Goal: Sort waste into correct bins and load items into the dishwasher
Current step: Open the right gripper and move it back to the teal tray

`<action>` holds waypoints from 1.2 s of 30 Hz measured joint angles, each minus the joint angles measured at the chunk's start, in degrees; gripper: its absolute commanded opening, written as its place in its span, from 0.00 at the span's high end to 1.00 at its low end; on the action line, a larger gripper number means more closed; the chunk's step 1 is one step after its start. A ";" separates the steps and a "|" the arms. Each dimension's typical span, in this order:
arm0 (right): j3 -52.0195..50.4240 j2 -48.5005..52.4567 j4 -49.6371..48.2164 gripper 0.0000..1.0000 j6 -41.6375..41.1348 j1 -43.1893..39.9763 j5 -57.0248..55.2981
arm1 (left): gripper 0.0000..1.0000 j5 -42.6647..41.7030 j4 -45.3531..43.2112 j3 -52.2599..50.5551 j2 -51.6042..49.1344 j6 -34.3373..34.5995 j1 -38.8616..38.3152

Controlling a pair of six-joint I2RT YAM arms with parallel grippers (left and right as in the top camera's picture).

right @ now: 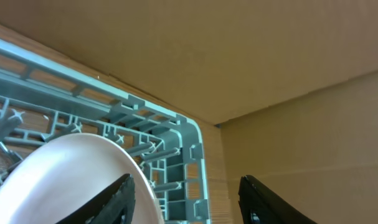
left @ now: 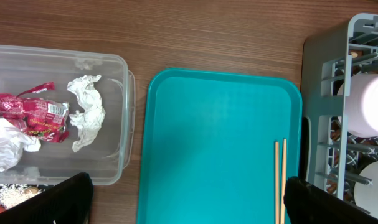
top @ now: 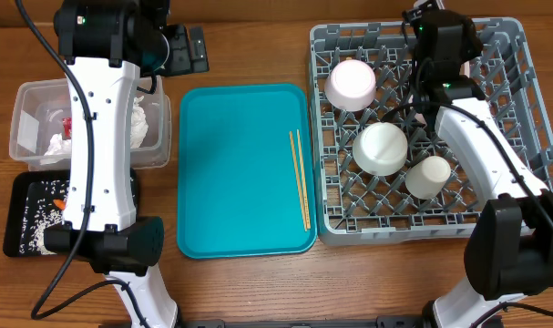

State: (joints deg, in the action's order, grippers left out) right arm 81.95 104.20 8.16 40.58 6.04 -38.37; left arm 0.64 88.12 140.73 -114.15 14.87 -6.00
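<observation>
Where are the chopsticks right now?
In the overhead view, the chopsticks lie side by side on the teal tray, along its right edge, just left of the grey dish rack.

overhead straight down, wrists closer, all see rack (top: 349,196)

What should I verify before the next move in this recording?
1. Right gripper open: ok.
2. Round white plate inside large grey plastic dish rack: ok.
3. Two white bowls and small white cup in rack: ok.
4. Thin wooden chopsticks loaded: not ok, lying on teal tray.
5. Left gripper open, empty: ok.
</observation>
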 measured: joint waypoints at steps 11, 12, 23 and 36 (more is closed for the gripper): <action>0.00 -4.09 0.04 0.39 -8.07 2.84 -0.02 | 0.00 0.00 0.00 0.00 0.00 0.00 0.00; 0.00 -5.38 0.07 0.39 -8.72 3.48 -0.02 | 0.00 0.00 0.00 0.00 0.00 0.00 0.00; 0.59 -13.38 13.97 0.44 -24.39 14.91 3.52 | 0.00 0.00 -0.02 0.00 0.00 0.00 0.00; -1.09 -13.29 24.98 0.47 -55.67 29.79 36.85 | 0.00 0.00 -0.02 0.00 0.00 0.00 0.00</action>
State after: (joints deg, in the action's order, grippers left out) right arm 80.86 90.91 33.15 -15.09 35.83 -1.52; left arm 0.64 88.09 140.73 -114.15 14.87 -6.00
